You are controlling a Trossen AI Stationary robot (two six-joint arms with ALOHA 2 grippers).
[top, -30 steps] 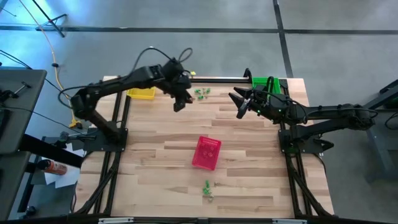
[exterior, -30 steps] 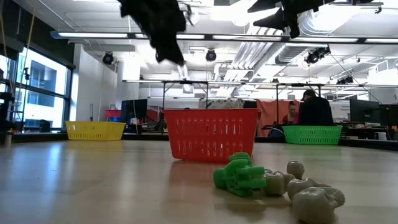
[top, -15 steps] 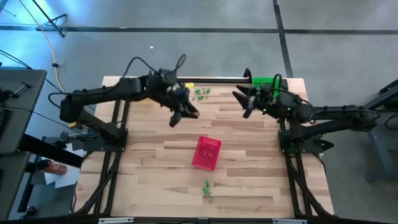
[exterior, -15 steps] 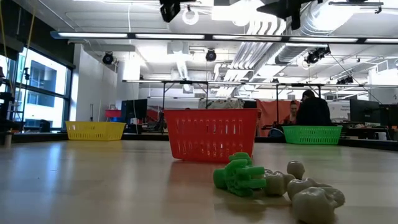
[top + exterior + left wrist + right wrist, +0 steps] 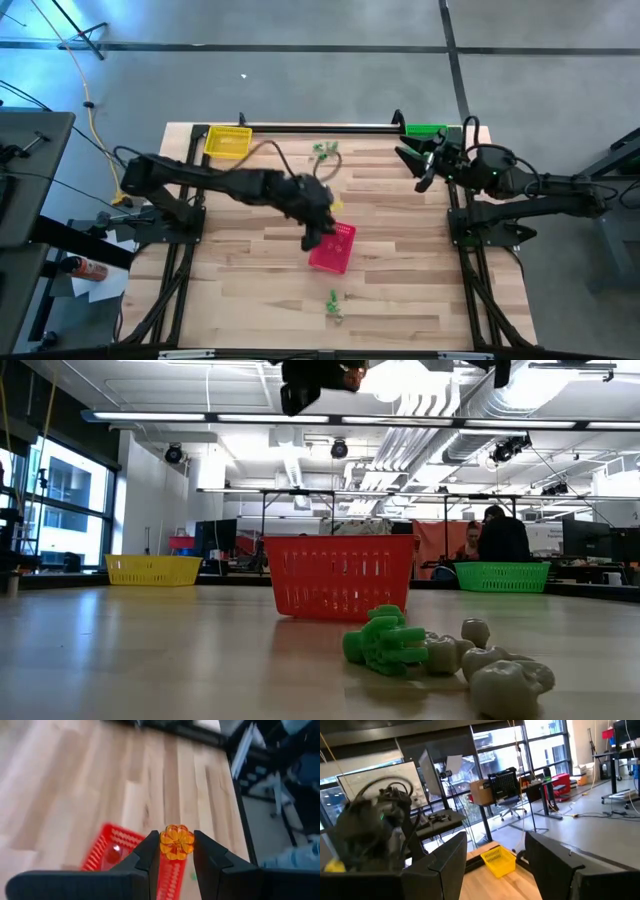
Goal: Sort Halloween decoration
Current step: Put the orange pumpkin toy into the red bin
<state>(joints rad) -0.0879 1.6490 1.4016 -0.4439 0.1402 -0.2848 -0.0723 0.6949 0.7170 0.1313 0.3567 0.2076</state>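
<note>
Orange trinket (image 5: pixel 177 842) pinched by left pincer (image 5: pixel 176 851), basket (image 5: pixel 134 861) partly hidden.

we see a pale wooden plank table (image 5: pixel 250 260) bearing a red mesh basket (image 5: pixel 333 247), a yellow mesh basket (image 5: pixel 228 142), a green mesh basket (image 5: pixel 428 131) and two clusters of tiny green trinkets (image 5: pixel 324 151) (image 5: pixel 333 304).

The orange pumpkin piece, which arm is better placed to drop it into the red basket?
The left. Its gripper is shut on the orange pumpkin piece and hangs right over the red basket. The right gripper is open and empty, raised beside the green basket at the far right corner.
</note>
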